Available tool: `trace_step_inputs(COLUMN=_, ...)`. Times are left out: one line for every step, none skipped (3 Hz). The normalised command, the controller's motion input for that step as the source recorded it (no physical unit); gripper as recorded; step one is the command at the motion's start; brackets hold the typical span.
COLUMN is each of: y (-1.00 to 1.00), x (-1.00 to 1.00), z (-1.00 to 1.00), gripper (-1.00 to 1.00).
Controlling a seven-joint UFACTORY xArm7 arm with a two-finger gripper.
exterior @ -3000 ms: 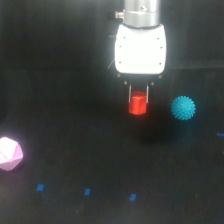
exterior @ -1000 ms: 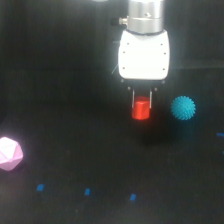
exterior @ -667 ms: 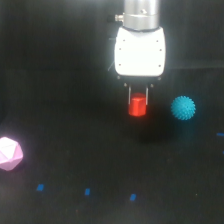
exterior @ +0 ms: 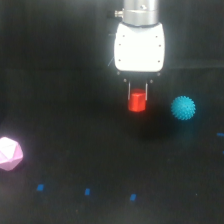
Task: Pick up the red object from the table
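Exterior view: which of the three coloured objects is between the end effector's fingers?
The red object, directly under the end effector. The teal ball lies apart on the exterior view's right; the pink polyhedron is far left.

Teal ball [exterior: 183, 107] sits clear on my right flank (exterior view's right); left side open, pink block [exterior: 10, 153] well apart.

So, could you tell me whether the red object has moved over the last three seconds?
No net shift: the red object sits between the gripper fingers at about the same offset from the teal ball; it dipped slightly, then came back.
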Motion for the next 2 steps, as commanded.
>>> trace_step_inputs(y=0.31, x=0.09, z=-0.15, gripper=-1.0)
trace_step_inputs(y=0.2, x=0.03, z=0.17, gripper=-1.0)
